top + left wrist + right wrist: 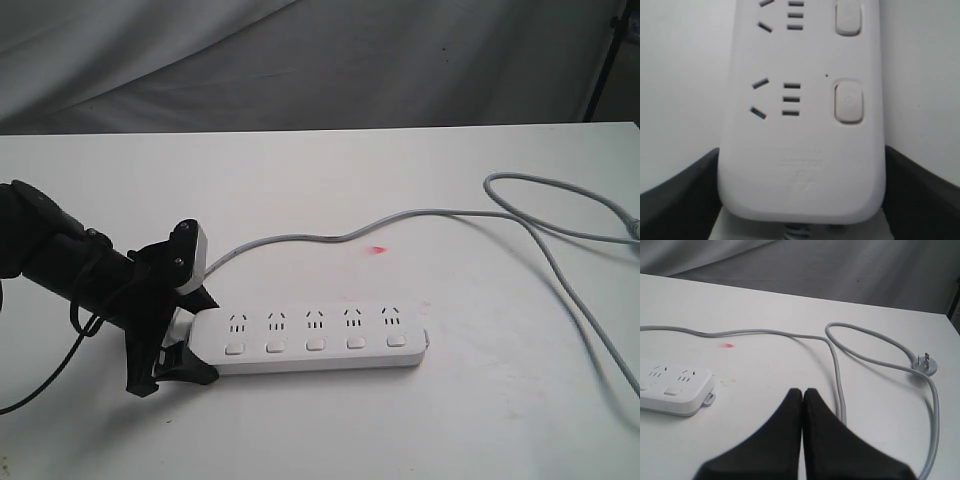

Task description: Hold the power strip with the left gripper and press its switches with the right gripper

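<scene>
Exterior view: the power strip (315, 340) lies flat on the white table (480, 420) in the lower middle of the frame, sockets up, with its switches (315, 345) in a row along the near edge. Its grey cord (400, 214) runs off toward the upper right. The left gripper (197, 338) reaches in from the lower left, with one black finger on each long side of the strip's left end. The right gripper is nowhere in this frame, and nothing is on or above any button.

Left wrist view: the rounded end of the strip sits between the two black fingers (675, 200), which meet its sides, so the hold looks made. The two nearest switches show plainly, with nothing touching them.

Right wrist view: the right gripper (803, 392) has its pointed fingers shut together on nothing. It hangs over bare table, well apart from the strip's far end, beside a run of the cord that leads to the plug (926, 365).

By my reading, the holding half is done. All the pressing is left, starting with bringing the closed tip over a button.
</scene>
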{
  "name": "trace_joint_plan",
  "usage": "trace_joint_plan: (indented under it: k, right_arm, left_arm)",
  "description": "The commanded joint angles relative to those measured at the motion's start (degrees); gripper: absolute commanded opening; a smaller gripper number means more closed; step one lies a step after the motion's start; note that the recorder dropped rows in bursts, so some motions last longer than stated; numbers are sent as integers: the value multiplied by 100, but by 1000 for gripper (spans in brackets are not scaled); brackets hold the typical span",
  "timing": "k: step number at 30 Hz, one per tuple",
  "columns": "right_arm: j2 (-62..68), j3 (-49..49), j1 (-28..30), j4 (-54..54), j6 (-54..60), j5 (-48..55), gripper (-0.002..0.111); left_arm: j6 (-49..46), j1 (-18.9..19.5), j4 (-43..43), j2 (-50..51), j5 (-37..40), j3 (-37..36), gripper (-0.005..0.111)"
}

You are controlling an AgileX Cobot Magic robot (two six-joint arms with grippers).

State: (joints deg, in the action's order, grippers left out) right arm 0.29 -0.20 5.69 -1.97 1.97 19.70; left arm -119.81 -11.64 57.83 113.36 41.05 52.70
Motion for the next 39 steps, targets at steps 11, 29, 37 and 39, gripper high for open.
trace_joint_plan:
  k: [11,29,37,39]
  right_arm:
    - [-29,20,2,21,12,-15,0]
    - [-29,20,2,19,12,-167,0]
    - [-29,20,2,19,12,-1320,0]
    - [-29,20,2,19,12,-1688,0]
  left_arm:
    - [-20,-41,44,5,-30,30,0]
    - [-20,-41,44,5,-30,30,0]
    - [-20,-41,44,5,-30,30,0]
    - [-20,-41,44,5,-30,30,0]
